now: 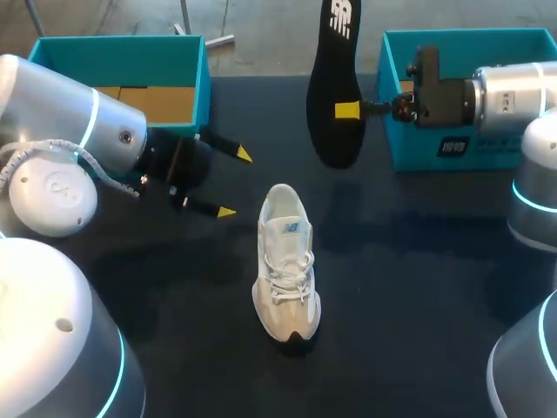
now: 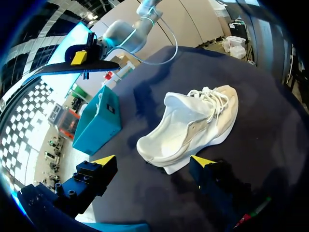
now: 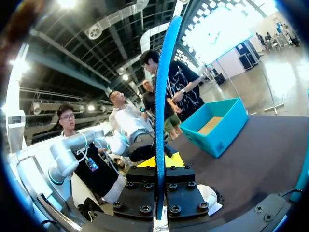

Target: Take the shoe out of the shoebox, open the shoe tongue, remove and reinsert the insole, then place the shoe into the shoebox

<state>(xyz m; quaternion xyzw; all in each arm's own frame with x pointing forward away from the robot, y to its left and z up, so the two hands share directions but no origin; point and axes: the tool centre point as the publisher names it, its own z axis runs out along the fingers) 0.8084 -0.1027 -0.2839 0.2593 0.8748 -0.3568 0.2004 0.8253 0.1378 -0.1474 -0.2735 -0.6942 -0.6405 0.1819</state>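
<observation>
White shoe [image 1: 285, 266] stands on dark bench [image 1: 418, 287] at frame centre, toe toward bottom. Right end effector [image 1: 348, 110], upper middle, clamps black insole [image 1: 335, 83] held on end. Left end effector [image 1: 235, 184], centre left, fingers spread, empty. Teal box [image 1: 122, 57] upper left; second teal box [image 1: 470, 39] upper right.

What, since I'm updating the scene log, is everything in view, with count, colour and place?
Sneaker: 1, white and cream, standing on its sole mid-table, toe towards the robot.
Insole: 1, black face with a blue underside, held in the air above the table's far side, between the two box halves.
Shoebox halves: 2, teal and open-topped; left half at the far left, brown inside; right half at the far right.
Table: 1, dark.
Left end effector: 1, black with yellow tips, open and empty, left of the sneaker.
Right end effector: 1, black with yellow tips, shut on the insole.
</observation>
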